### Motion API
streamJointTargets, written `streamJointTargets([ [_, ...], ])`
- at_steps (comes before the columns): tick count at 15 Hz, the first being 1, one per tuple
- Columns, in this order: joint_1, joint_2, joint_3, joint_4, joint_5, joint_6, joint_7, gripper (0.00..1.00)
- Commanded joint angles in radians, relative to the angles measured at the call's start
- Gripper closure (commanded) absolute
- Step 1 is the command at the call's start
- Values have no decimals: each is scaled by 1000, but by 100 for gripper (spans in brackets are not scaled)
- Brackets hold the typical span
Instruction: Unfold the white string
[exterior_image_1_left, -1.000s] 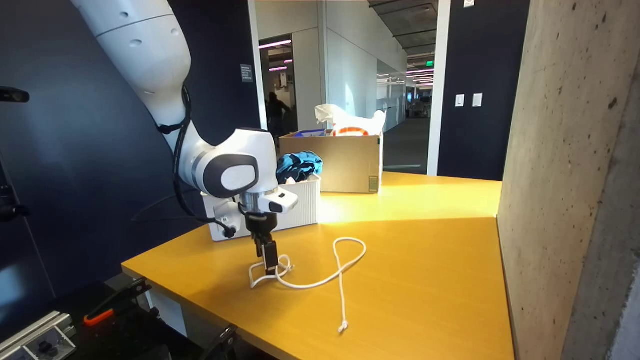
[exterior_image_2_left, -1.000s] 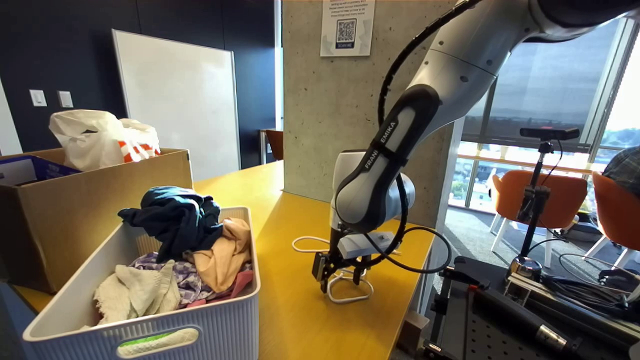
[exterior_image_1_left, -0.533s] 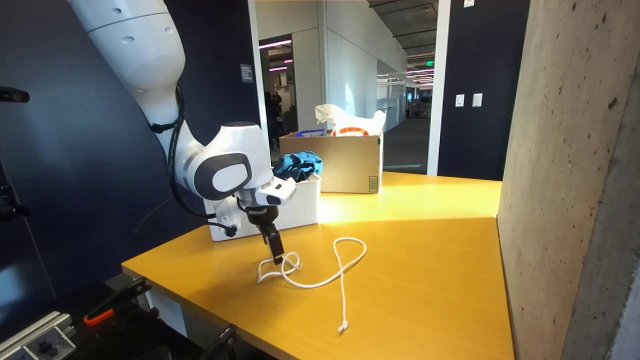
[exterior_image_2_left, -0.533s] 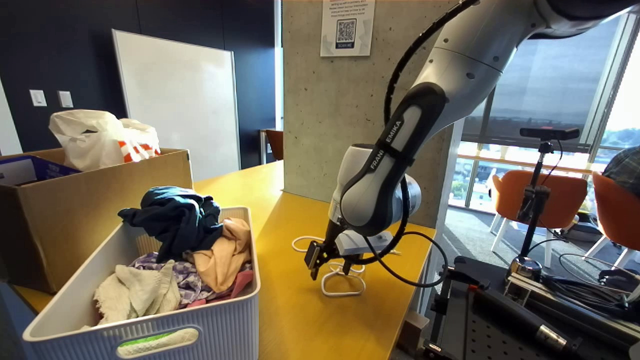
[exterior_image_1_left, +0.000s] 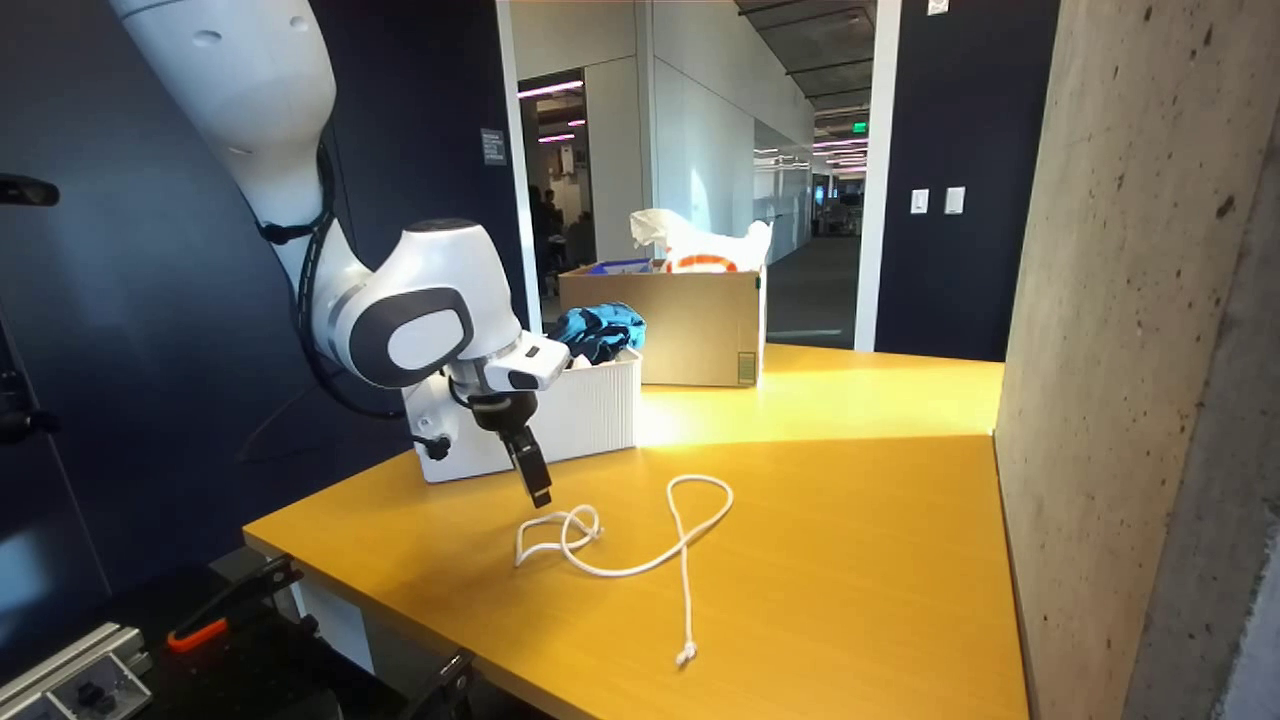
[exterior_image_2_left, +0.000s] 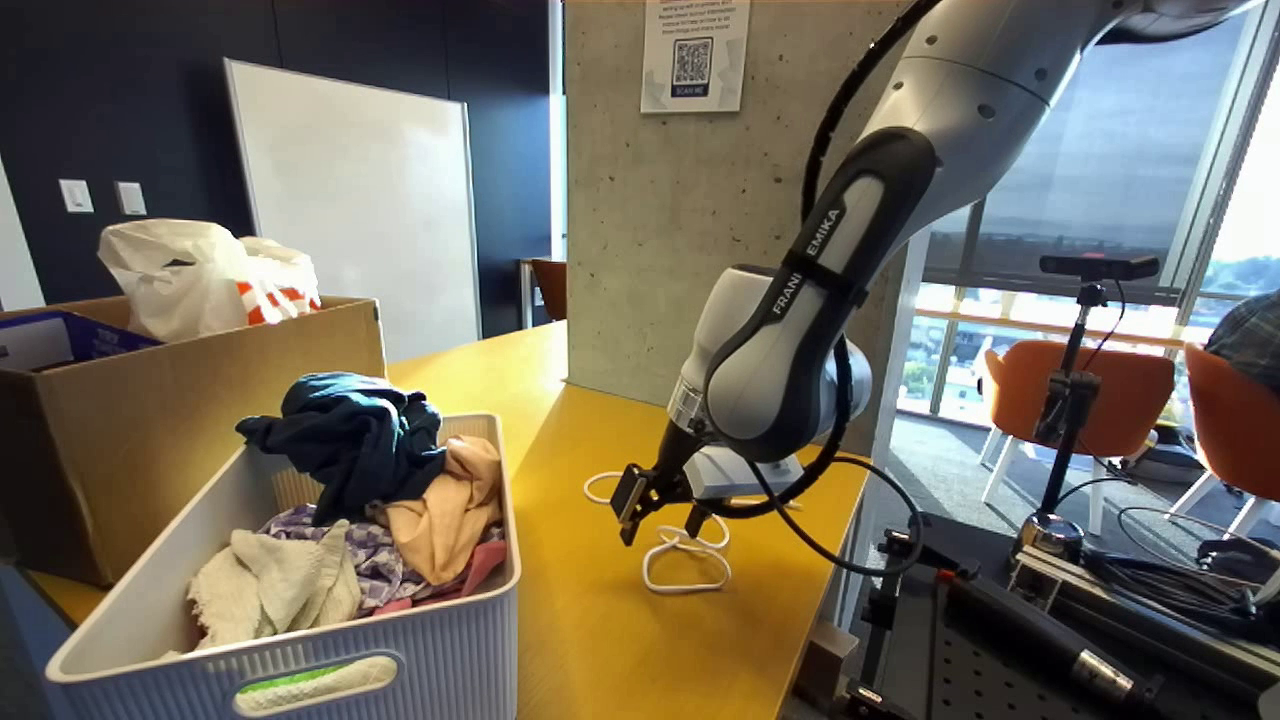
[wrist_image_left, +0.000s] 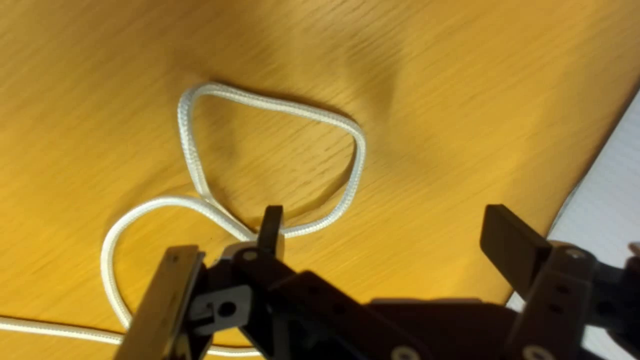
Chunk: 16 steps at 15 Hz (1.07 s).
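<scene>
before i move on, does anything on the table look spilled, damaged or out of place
Nothing looks spilled or damaged. At most, the blue cloth looks untidy, piled above the top of the white bin in both exterior views. The white string crosses itself on the table, as expected before it is unfolded.

Bright daylight enters by the window (exterior_image_2_left: 1110, 190), well beyond the jaws and whitest farthest from them. In an exterior view, glare bleaches the tabletop (exterior_image_1_left: 850, 550) past the jaws; around them it lies shaded. The wrist view is soft, with blurred shadows ahead of the parted jaws.
</scene>
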Motion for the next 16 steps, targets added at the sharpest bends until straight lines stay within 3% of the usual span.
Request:
streamJointTargets([
  [1, -73, -67, 51, -86, 34, 25, -29, 0],
  [5, -204, -70, 170, -69, 92, 10, -51, 0],
  [11, -335, -8, 314, 13, 184, -6, -83, 0],
  [12, -348, -3, 328, 15, 193, -6, -87, 6],
  [13, -367, 2, 346, 15, 202, -6, -97, 26],
  [16, -395, 12, 365, 10, 210, -18, -105, 51],
])
